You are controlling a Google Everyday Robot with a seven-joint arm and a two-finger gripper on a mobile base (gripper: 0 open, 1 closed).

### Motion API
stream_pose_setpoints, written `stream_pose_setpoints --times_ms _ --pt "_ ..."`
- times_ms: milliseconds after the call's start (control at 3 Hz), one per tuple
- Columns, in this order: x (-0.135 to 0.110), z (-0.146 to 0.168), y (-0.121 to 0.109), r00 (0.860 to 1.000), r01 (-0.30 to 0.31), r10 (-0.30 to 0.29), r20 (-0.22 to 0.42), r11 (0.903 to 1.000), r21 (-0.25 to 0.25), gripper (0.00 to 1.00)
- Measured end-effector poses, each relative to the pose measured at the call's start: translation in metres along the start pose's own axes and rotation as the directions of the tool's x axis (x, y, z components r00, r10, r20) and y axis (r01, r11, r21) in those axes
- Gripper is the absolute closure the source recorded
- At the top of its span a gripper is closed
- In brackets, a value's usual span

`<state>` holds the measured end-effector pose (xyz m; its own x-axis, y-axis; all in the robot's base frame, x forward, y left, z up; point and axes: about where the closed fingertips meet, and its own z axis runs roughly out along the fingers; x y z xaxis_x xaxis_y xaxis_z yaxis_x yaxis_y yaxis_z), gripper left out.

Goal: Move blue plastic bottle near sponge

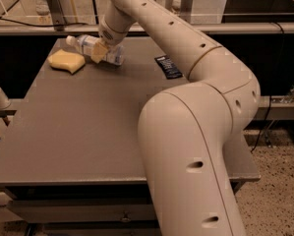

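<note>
The blue plastic bottle (87, 44) lies on its side at the far left of the grey table (87, 122), white cap pointing left. The yellow-tan sponge (67, 61) lies just left of and in front of it, a small gap apart. My gripper (103, 50) reaches down over the bottle's middle, its tan pad against the bottle's label, with the arm coming from the right.
A small dark blue packet (168, 66) lies on the table to the right of the bottle. A rail and posts (53, 6) run behind the table's far edge. My large arm (195, 146) covers the table's right front part.
</note>
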<state>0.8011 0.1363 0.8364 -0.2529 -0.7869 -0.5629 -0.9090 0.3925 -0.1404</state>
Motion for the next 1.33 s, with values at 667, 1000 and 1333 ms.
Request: stream_pose_setpoints --times_ms 667,1000,1333 --pt "-0.003 -0.002 0.001 1.000 -0.001 0.001 0.015 0.9999 -0.014 0.00" --pt "-0.009 -0.009 0.001 0.999 -0.006 0.007 0.052 0.9997 -0.026 0.00" --pt "-0.008 -0.027 -0.006 0.989 -0.011 0.015 0.150 0.9996 -0.024 0.00"
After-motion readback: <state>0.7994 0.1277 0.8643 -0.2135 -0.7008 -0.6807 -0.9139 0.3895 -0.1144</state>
